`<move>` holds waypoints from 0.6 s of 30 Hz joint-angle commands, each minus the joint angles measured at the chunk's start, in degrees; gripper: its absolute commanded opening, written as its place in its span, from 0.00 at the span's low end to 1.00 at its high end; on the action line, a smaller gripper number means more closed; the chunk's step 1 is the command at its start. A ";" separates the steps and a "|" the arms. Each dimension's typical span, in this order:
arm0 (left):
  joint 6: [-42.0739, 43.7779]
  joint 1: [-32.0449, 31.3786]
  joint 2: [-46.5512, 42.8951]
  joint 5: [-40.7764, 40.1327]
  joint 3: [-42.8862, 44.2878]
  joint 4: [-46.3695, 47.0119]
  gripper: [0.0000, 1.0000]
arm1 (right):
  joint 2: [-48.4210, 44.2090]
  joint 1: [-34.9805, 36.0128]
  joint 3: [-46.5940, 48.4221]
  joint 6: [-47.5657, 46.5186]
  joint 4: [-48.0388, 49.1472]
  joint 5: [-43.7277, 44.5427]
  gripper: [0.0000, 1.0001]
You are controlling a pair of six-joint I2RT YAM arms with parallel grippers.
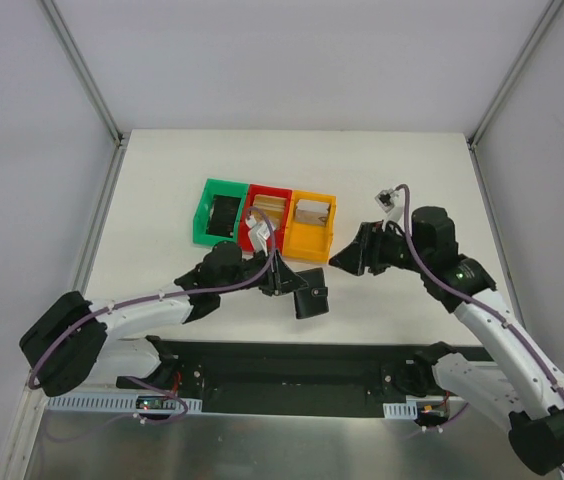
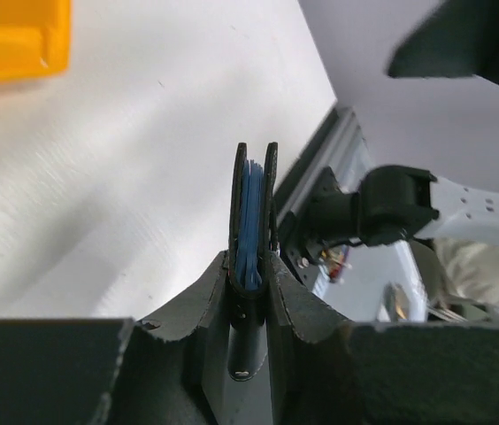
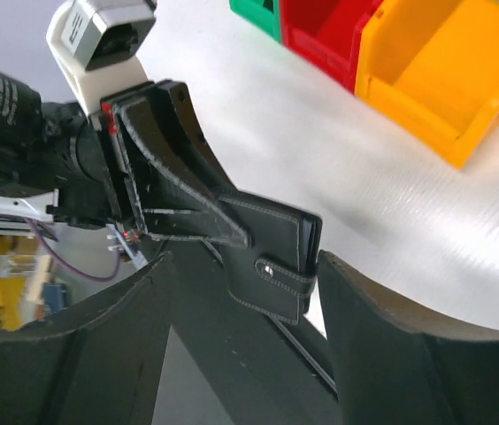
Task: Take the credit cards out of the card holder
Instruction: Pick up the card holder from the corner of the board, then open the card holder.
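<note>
The card holder [image 1: 311, 295], a black wallet, hangs well above the table's front middle with its strap snapped shut. My left gripper [image 1: 284, 278] is shut on it. In the left wrist view it stands edge-on between the fingers [image 2: 251, 266], its blue inner panels [image 2: 250, 212] showing. My right gripper [image 3: 245, 266] is part open, up and to the right of the card holder, not around it. Tan flat pieces that look like credit cards lie in the red bin [image 1: 270, 206] and the orange bin [image 1: 311, 212]. The inside of the card holder is partly in view.
Green [image 1: 205, 213], red [image 1: 282, 190] and orange [image 1: 324, 238] bins stand in a row behind the grippers; something dark lies in the green one. The table's front edge is in front of the card holder, with the arm bases off to the left and right.
</note>
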 commanded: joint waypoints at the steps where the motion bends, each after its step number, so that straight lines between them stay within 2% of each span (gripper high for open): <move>1: 8.97 -0.57 -5.58 -10.21 8.04 -20.09 0.12 | -2.23 5.33 7.07 -11.50 -13.42 14.21 0.66; 5: 11.96 -0.48 -8.22 -16.02 13.84 -29.51 0.07 | 0.32 14.38 12.87 -13.89 -18.18 31.25 0.65; 8: 12.14 -0.48 -9.89 -20.24 16.22 -34.44 0.00 | 0.94 20.80 12.45 -13.89 -16.43 44.26 0.65; 10: 10.83 -0.48 -10.68 -23.58 17.10 -37.78 0.00 | 0.85 23.88 10.96 -13.10 -13.89 49.99 0.65; 14: 8.37 -1.27 -11.92 -27.71 17.63 -41.03 0.00 | 1.73 28.90 9.45 -9.94 -8.96 55.28 0.64; 18: 8.01 -2.41 -11.74 -30.53 19.21 -42.89 0.00 | 6.29 32.15 12.17 -7.48 -8.95 57.22 0.63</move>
